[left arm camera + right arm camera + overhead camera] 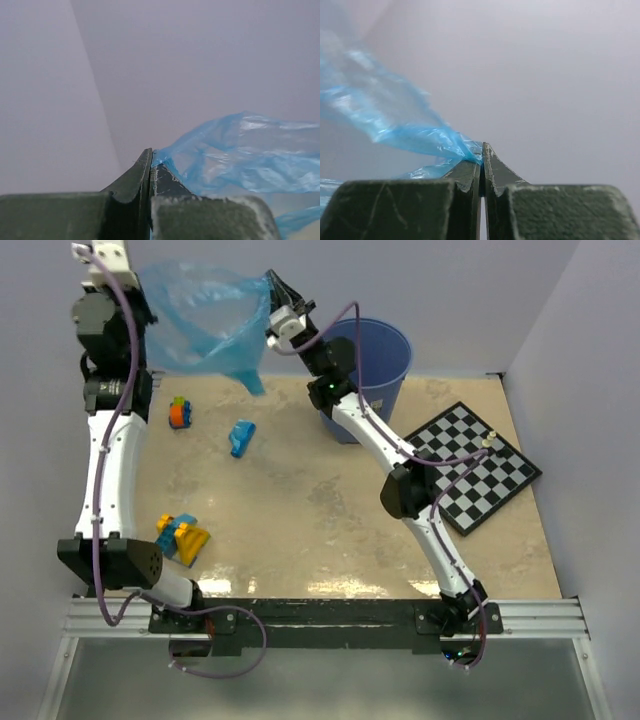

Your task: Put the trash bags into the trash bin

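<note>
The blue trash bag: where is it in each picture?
Top external: upper left, the trash bag stretched in the air, left of the trash bin.
Left wrist: lower right, pinched in the left end effector.
Right wrist: left side, pinched in the right end effector.
Shared landmark: the pale wall behind the bag.

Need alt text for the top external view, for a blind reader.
A translucent blue trash bag hangs stretched between the shut left gripper and right gripper, above the table's far left. The blue trash bin stands right of it; toy blocks and a chessboard lie on the table.
</note>
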`<state>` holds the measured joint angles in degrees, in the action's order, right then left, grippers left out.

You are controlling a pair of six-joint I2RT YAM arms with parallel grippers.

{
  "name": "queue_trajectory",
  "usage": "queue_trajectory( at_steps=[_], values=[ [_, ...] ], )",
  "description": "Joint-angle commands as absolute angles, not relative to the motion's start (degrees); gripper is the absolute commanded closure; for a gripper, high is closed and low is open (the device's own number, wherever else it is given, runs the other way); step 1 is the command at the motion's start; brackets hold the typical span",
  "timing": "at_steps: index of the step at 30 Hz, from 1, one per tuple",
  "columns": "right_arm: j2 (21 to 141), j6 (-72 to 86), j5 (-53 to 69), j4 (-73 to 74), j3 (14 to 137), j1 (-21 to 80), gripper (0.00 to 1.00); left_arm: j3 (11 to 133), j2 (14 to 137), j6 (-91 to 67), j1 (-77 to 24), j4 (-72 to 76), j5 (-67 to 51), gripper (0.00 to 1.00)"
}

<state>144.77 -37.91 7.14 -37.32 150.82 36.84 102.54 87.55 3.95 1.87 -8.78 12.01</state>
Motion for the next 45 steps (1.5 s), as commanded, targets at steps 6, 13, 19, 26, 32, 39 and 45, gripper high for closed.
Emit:
queue_trajectory(
  at_steps=[6, 13, 19, 26, 32, 39, 45],
  values=[
    [123.42, -60.63, 26.37, -79.87, 136.45, 43.41, 0.98, 102.31, 74.37, 4.48, 1.06, 38.94, -25.53, 1.0],
    [101.37, -88.44, 15.34, -78.04, 68.95, 42.81, 1.0, 67.23, 59.09, 12.0, -1.3, 29.94, -52.74, 1.0],
    [74.84, -96.28, 25.37, 44.68, 58.97, 31.03, 1.0, 66.6, 63.1, 70.78, -15.3, -66.74, -48.6, 1.0],
    [50.89, -61.21, 28.66, 12.96, 54.49, 30.06, 1.0, 50.74, 44.59, 14.82, -15.29, -15.96, -35.11, 1.0],
    [66.49, -31.16, 18.72, 5.7, 70.97, 30.06, 1.0, 52.81, 47.8, 3.36, -14.77, -16.16, -7.34, 1.0],
    [90.84, -7.68, 22.0, 8.0, 92.52, 30.23, 0.92, 54.75, 50.62, -1.32, -13.36, -11.08, 2.35, 1.0],
    [119.04, -8.86, 12.67, 12.12, 127.87, 30.32, 1.0, 60.01, 60.97, 2.12, -0.47, -3.89, 5.2, 1.0]
  ],
)
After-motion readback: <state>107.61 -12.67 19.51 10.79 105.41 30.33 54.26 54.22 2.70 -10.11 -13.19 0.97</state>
